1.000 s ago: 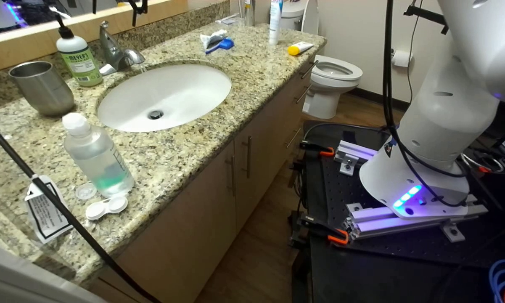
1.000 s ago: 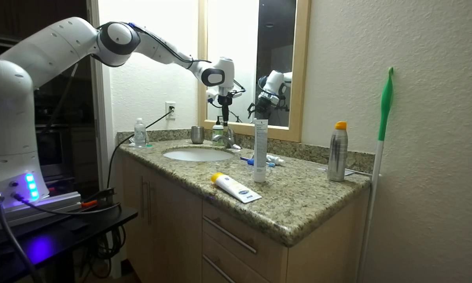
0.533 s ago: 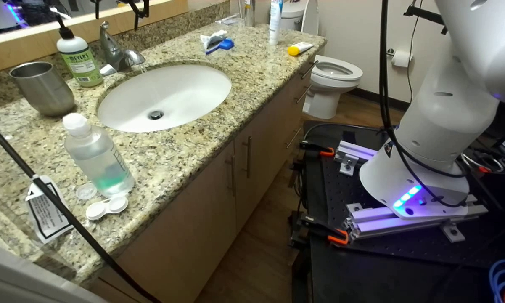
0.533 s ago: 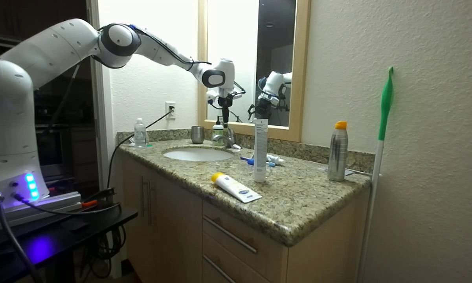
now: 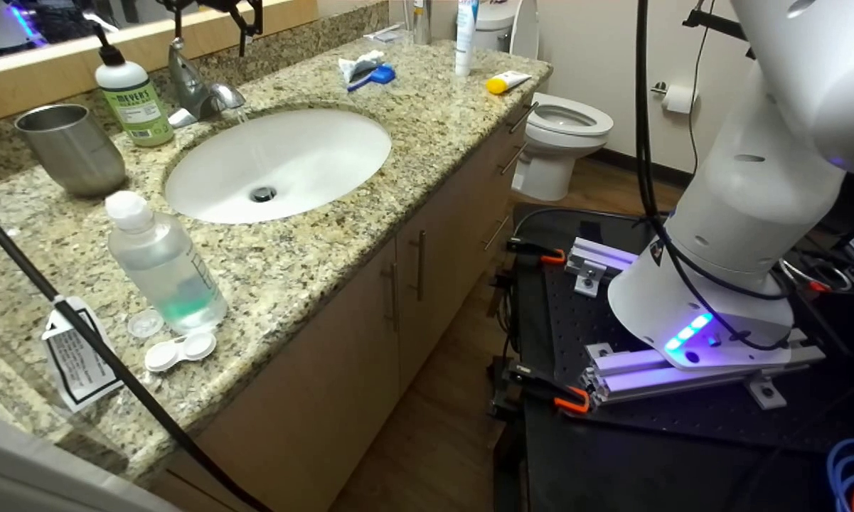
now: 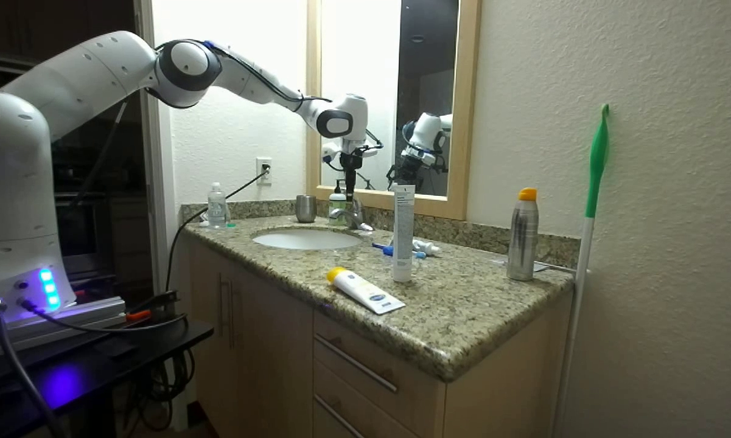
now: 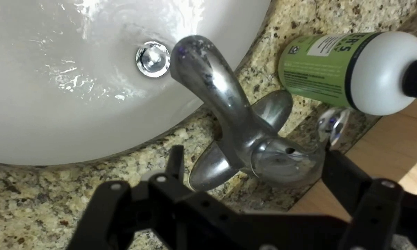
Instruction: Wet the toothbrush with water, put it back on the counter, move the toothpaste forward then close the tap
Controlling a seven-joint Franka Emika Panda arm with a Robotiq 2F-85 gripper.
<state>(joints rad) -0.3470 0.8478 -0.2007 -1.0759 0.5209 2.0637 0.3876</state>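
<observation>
My gripper (image 7: 252,152) stands open over the chrome tap (image 7: 225,93), its fingers on either side of the tap's handle (image 7: 281,161). The right-hand fingertip overlaps the lever in the wrist view; whether they touch I cannot tell. In an exterior view the gripper (image 5: 212,35) hangs at the top edge, above the tap (image 5: 195,89). Water (image 7: 76,80) ripples in the basin, and a faint stream drops from the spout. Farther along the speckled counter (image 5: 427,135) lie the blue toothbrush (image 5: 382,73) and, against it, the whitish toothpaste (image 5: 359,66). A standing tube partly hides them in an exterior view.
Close beside the tap stands a green-labelled soap bottle (image 7: 319,69), with a metal cup (image 5: 78,153) past it. The mirror frame (image 6: 395,204) rises behind. A tall white tube (image 6: 403,234), a yellow-capped tube (image 6: 365,291) and a clear bottle (image 5: 167,263) also occupy the counter.
My gripper has come lower and shifted a little to the right in both exterior views, closer to the tap's handle. It stays open. The objects on the counter have not moved.
</observation>
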